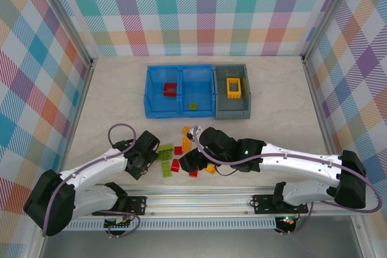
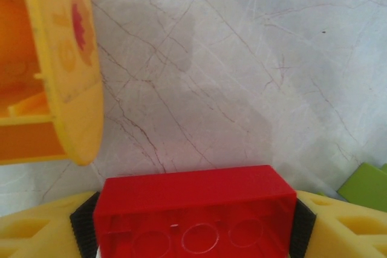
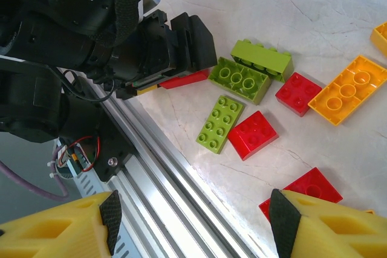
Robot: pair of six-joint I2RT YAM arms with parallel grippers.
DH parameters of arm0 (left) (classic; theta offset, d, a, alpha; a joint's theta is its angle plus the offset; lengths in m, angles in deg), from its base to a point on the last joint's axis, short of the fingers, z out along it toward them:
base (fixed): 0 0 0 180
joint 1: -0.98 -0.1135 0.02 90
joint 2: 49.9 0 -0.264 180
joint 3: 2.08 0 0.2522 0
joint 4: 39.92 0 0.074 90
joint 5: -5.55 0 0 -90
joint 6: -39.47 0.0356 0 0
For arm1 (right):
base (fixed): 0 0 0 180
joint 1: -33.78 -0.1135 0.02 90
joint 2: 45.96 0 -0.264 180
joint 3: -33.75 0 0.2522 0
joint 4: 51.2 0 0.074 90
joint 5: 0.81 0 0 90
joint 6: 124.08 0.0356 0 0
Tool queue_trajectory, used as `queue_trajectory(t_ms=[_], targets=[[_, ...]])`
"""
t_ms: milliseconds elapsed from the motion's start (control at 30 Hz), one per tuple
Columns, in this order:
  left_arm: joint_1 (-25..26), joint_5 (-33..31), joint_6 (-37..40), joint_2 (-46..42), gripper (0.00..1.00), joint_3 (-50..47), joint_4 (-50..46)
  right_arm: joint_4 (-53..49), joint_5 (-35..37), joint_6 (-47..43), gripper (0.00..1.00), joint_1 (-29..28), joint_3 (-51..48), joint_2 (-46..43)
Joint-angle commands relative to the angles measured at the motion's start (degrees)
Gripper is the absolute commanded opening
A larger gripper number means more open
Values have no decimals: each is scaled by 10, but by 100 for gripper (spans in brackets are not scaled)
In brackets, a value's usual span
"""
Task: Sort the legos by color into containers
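Between the left fingers [image 2: 341, 225] a red brick [image 2: 193, 200] sits; the right fingers [image 3: 329, 228] are spread apart. Well beyond them, a red frame [image 1: 170, 90] and a green brick [image 1: 193, 106] are kept in separate compartments of the blue bin [image 1: 149, 95] — a yellow frame [image 1: 234, 87] in the grey bin [image 1: 221, 106].

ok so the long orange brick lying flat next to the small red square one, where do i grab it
Take the long orange brick across its two long side walls, about mid-length, with the right gripper coming straight down. It lies flat, hollow underside up. Its long sides are bare there, while a red square brick crowds one end.
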Motion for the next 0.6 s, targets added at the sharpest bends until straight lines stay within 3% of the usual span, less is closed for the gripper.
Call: queue_trajectory(t_ms=[0,133,367,567], targets=[[-9,-1,6,5,72,-11,20,17,0,9,67,-6,6,6],[-9,-10,16,-8,62,-3,14,19,5,14,67,-6,1,3],[-9,-40,79,-55,57,101,-64,18,52,16,67,-6,11,-25],[-12,-58,200,45,56,270,-87,39,129,11,66,3,49,-23]])
